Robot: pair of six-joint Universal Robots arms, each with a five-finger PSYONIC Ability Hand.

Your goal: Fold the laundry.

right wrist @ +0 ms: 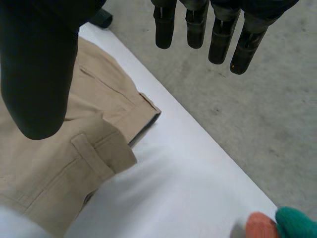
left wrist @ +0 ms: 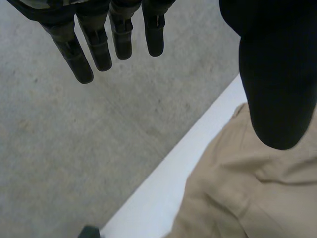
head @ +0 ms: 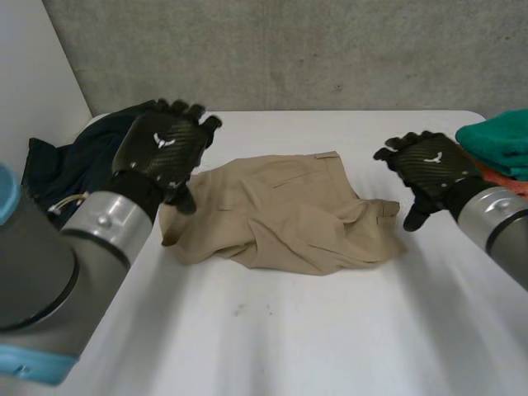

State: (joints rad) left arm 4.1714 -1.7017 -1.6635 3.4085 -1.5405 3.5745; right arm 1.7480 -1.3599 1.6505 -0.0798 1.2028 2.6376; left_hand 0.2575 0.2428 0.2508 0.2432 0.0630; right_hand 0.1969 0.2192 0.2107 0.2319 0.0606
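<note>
Khaki shorts (head: 280, 214) lie rumpled and partly folded near the middle of the white table (head: 289, 330). The waistband is on the robot's right side, and a belt loop (right wrist: 92, 154) shows in the right wrist view.

Left hand (head: 165, 144) is over the left edge of the shorts. Its fingers (left wrist: 94, 44) are straight and spread, the thumb (left wrist: 277, 74) stands apart above the cloth, and nothing is held. Whether the thumb tip touches the fabric can't be told.

Right hand (head: 429, 165) is just beside the right edge of the shorts, by the waistband corner. Its fingers (right wrist: 198, 25) are extended, the thumb (right wrist: 39, 74) is out over the khaki, and the grasp is empty.

A dark navy clothes heap (head: 70, 161) sits at the table's far left corner, behind the left hand. At the far right edge is a teal cloth (head: 499, 140) on top of an orange cloth (head: 505, 177), well apart from the shorts. The edges of both also show past the right hand's fingertips in its wrist view. A grey concrete wall (head: 289, 49) stands behind the table.
</note>
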